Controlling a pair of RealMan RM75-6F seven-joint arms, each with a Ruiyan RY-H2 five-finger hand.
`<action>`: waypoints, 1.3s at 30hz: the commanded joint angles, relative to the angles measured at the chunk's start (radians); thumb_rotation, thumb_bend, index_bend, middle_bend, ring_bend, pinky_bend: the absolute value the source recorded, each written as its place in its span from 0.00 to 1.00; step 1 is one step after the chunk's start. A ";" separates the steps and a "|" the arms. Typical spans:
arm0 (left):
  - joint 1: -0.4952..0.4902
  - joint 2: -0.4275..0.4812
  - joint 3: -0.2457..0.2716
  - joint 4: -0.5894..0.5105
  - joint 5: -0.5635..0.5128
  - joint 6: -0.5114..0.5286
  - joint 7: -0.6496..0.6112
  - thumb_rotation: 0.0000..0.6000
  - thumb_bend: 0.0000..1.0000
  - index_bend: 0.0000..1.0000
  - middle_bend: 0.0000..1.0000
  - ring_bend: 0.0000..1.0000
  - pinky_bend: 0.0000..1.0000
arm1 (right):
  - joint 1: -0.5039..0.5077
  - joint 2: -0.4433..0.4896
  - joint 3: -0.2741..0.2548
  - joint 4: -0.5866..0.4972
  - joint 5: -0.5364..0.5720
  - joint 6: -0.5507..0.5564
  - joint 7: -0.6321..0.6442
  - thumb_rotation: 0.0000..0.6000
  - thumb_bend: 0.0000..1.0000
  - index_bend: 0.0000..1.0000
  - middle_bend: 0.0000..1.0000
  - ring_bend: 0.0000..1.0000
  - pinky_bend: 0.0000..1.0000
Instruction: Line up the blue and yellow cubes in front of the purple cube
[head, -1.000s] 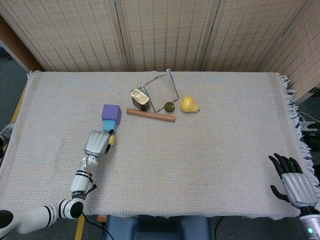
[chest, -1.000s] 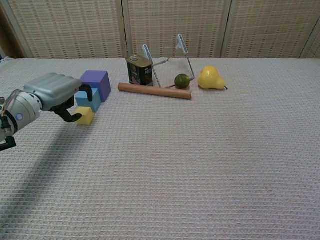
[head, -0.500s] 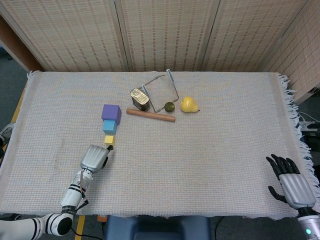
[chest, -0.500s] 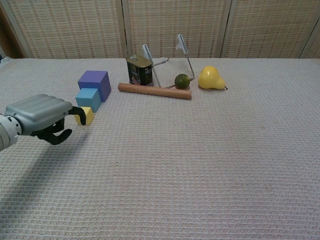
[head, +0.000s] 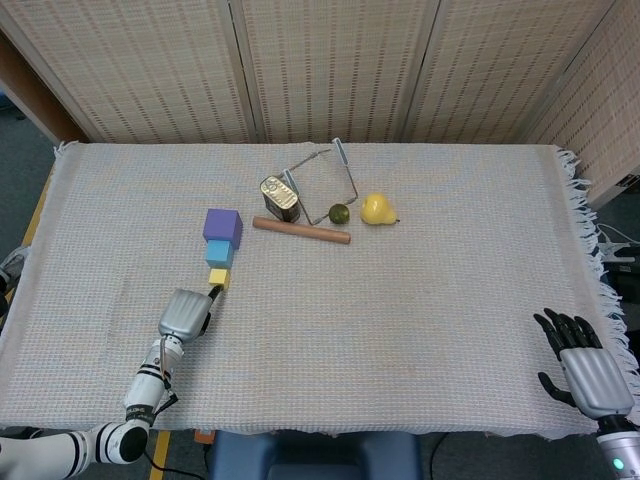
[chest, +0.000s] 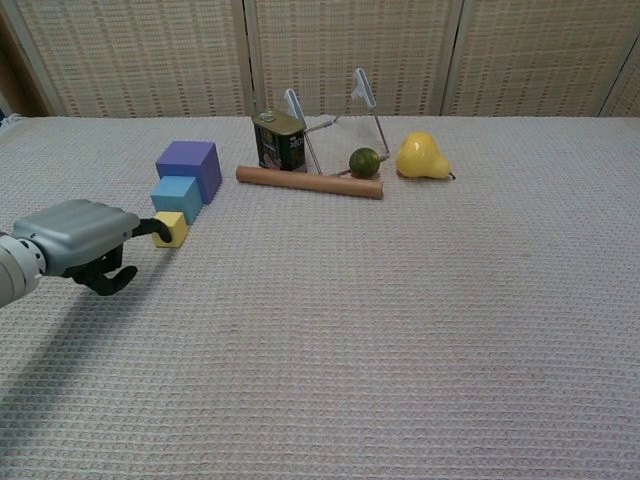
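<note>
The purple cube (head: 222, 226) (chest: 190, 165), the blue cube (head: 220, 253) (chest: 177, 197) and the small yellow cube (head: 218, 277) (chest: 171, 229) stand in one line on the cloth, purple farthest, yellow nearest. My left hand (head: 185, 311) (chest: 75, 240) hovers just in front of the yellow cube, fingers curled in and holding nothing. One dark fingertip (chest: 160, 228) reaches the cube's near-left side. My right hand (head: 590, 372) hovers at the table's near right corner with its fingers spread and nothing in it; the chest view does not show it.
Behind and right of the cubes lie a tin can (head: 279, 197), a wooden rod (head: 300, 231), a wire frame (head: 330, 175), a green lime (head: 339, 213) and a yellow pear (head: 377, 209). A woven cloth (head: 450, 300) covers the table.
My left hand has drawn back from over the blue and yellow cubes toward the near edge, leaving the yellow cube standing in front of the blue one. The right hand barely moved.
</note>
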 joint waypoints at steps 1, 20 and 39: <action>-0.003 -0.002 -0.004 0.007 -0.004 -0.003 0.001 1.00 0.59 0.18 1.00 1.00 1.00 | 0.001 0.000 0.001 0.000 0.001 -0.001 0.000 1.00 0.10 0.00 0.00 0.00 0.00; -0.031 -0.021 -0.031 0.057 -0.045 -0.037 0.015 1.00 0.59 0.18 1.00 1.00 1.00 | 0.002 -0.001 0.006 0.000 0.015 -0.005 -0.005 1.00 0.10 0.00 0.00 0.00 0.00; 0.067 0.066 0.043 -0.149 0.084 0.139 -0.019 1.00 0.52 0.28 1.00 1.00 1.00 | -0.008 0.005 -0.001 -0.005 -0.009 0.019 0.003 1.00 0.10 0.00 0.00 0.00 0.00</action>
